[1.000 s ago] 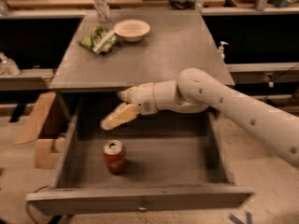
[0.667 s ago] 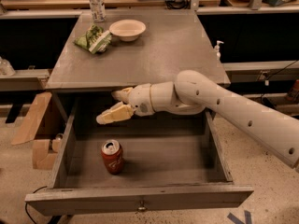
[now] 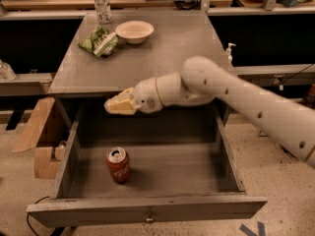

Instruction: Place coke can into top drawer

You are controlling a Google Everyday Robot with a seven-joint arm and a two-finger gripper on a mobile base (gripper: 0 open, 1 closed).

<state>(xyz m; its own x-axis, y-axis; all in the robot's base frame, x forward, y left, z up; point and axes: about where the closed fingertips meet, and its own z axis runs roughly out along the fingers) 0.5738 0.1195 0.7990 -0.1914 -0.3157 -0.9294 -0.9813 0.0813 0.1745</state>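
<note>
The small red aluminium coke can (image 3: pixel 118 165) with its silver top was found standing upright on the floor of the wide, shallow grey metal top drawer (image 3: pixel 147 211), towards the left and nearer the front panel than the back. The drawer was pulled fully out. The cream-coloured gripper (image 3: pixel 119 105) of the white arm (image 3: pixel 236 95) was held above the can and well apart from it, level with the front edge of the grey table top (image 3: pixel 167 53). The can was not in it. Whether the gripper was set wide or narrow could not be told from this view.

Compared with a second earlier, the gripper had been lifted higher above the drawer, while the can had been left where it stood. From this it was judged that the can had been released and that the arm was being withdrawn. The placing could be taken as done, provided the can was not knocked as the arm was pulled clear.

On the table top, a green-and-white snack bag (image 3: pixel 100 41), a pale round bowl (image 3: pixel 134 31) and a tall clear bottle (image 3: pixel 101 3) were left untouched.
</note>
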